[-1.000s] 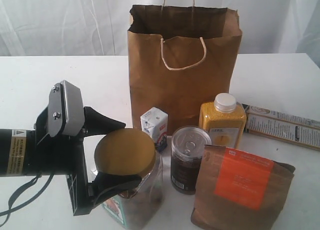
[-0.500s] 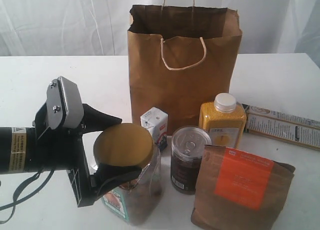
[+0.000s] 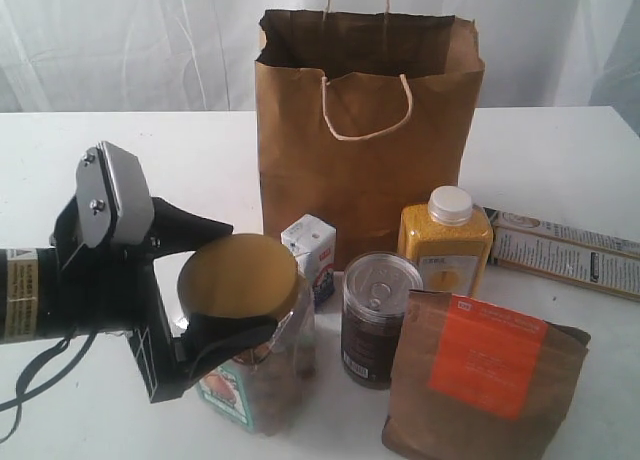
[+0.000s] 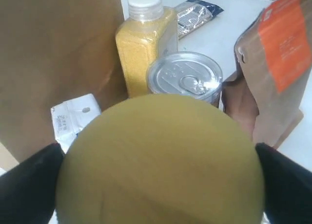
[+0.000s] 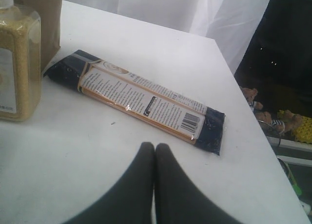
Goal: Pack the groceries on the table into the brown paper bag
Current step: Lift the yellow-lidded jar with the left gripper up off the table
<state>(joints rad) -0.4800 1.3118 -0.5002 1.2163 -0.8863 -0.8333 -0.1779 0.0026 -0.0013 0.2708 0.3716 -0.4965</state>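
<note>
My left gripper (image 3: 245, 280) holds the yellow-lidded clear jar (image 3: 250, 380), its black fingers (image 3: 200, 230) spread wide on either side of the lid; the jar hangs tilted at the front left of the table (image 3: 100, 150). In the left wrist view the lid (image 4: 161, 160) fills the space between the fingers. Behind stands the open brown paper bag (image 3: 360, 160). In front of it are a white-blue carton (image 3: 310, 245), a silver-topped can (image 3: 380, 315), a yellow bottle (image 3: 445, 245) and an orange-labelled pouch (image 3: 485, 380). My right gripper (image 5: 155, 147) is shut and empty above the table, near the flat printed box (image 5: 146, 100).
The flat box (image 3: 565, 250) lies at the right of the table, beside the yellow bottle (image 5: 14, 63). The table's right edge (image 5: 243, 102) is close to the box. A white curtain hangs behind the bag.
My left gripper has moved left and slightly up with the jar in it, and the jar has tilted and come away from the can. The other groceries have not moved.
</note>
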